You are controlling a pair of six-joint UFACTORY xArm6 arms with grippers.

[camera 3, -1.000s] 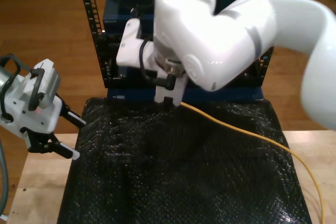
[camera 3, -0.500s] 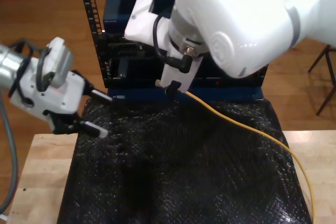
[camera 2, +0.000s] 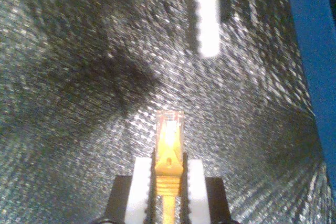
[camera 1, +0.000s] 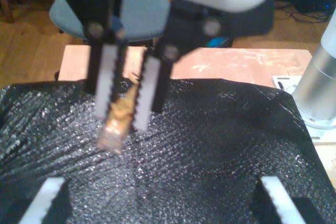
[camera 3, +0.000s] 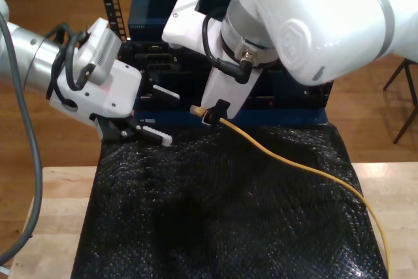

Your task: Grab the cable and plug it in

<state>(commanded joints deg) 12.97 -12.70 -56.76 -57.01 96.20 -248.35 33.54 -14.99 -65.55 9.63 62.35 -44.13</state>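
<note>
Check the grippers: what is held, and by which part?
My second gripper pinches the cable just behind its plug; my first gripper is open, holding nothing.

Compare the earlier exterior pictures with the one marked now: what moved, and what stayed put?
My first gripper, jaws open, swung in from the exterior view's left toward the blue rack unit. My second gripper rose a little, still clamping the thin yellow-orange network cable behind its clear plug. The black bubble-wrap mat stayed put.

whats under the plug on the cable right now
The plug, held by my second pincer, hangs over the black bubble-wrap mat. What lies beneath the mat is covered.
</note>
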